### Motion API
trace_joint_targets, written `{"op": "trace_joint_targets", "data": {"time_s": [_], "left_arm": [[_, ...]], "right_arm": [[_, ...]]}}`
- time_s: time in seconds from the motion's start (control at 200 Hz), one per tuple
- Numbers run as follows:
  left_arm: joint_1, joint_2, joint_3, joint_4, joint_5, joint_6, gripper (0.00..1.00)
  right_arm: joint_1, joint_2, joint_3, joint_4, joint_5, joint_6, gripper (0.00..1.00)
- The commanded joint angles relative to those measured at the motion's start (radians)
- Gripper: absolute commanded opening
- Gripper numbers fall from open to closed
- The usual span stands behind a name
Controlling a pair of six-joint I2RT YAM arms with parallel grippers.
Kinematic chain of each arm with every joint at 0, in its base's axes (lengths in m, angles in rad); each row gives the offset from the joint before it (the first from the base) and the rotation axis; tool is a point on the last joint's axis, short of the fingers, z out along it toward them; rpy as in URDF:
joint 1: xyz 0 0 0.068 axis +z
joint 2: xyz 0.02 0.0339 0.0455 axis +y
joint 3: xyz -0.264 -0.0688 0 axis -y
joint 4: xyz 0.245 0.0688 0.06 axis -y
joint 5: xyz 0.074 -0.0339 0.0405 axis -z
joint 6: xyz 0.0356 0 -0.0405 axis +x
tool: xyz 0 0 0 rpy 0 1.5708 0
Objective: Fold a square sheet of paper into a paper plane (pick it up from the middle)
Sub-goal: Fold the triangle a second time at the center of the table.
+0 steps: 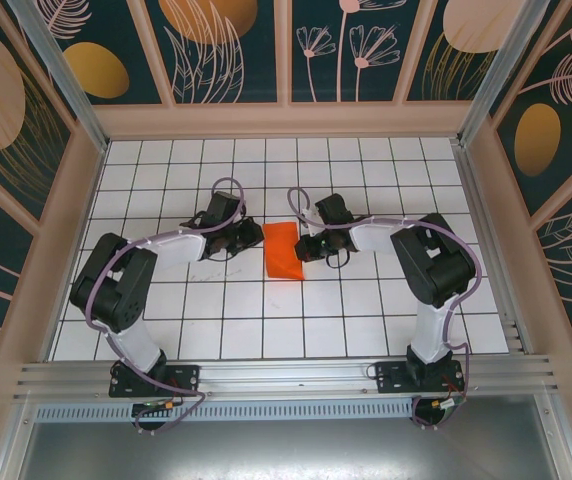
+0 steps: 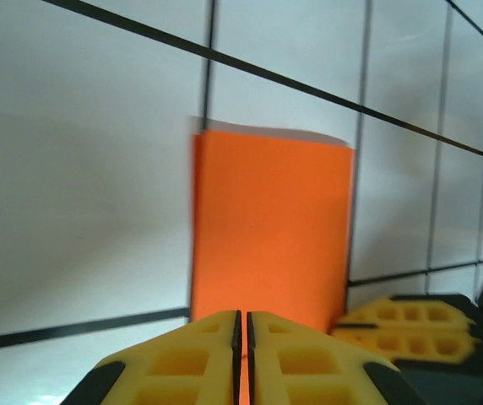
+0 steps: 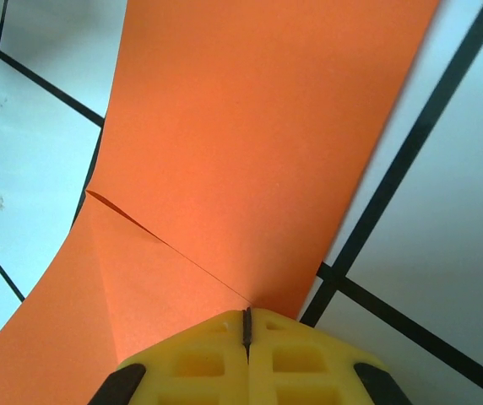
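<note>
- Top view: a thin orange-red sheet of paper (image 1: pixel 283 250), folded narrow, lies mid-way on the white grid-tiled bench (image 1: pixel 216 330). Its long axis points away from the bases. The left tool (image 1: pixel 253 238) and right tool (image 1: pixel 306 246) flank it, the right one nearer.
- Left wrist: the left tool (image 2: pixel 241 354) is slightly open, with the sheet straight ahead. It does not grip the sheet.
- Right wrist: the right tool (image 3: pixel 246 350) is clamped on the sheet's edge, at a crease end.

You have a white table (image 1: pixel 236 320) ruled with a black grid. Just above the middle of the top view, a folded orange-red sheet of paper (image 1: pixel 282 250) rests on it, with one corner creased diagonally.
</note>
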Motion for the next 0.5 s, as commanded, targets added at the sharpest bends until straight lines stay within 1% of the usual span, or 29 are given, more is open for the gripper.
{"op": "trace_joint_targets", "data": {"time_s": [0.0, 0.195, 0.355, 0.495], "left_arm": [[-0.031, 0.0, -0.038, 0.05, 0.071, -0.001, 0.13], [-0.095, 0.054, -0.043, 0.095, 0.099, -0.036, 0.1], [-0.102, 0.082, -0.048, 0.106, 0.099, -0.047, 0.07], [-0.107, 0.11, -0.038, 0.101, 0.105, -0.05, 0.06]], "right_arm": [[-0.009, 0.025, -0.005, -0.072, 0.138, -0.094, 0.0], [-0.008, 0.033, 0.009, -0.073, 0.114, -0.106, 0.0], [-0.008, 0.035, 0.009, -0.072, 0.105, -0.101, 0.0], [-0.008, 0.03, 0.015, -0.071, 0.086, -0.098, 0.0]]}}
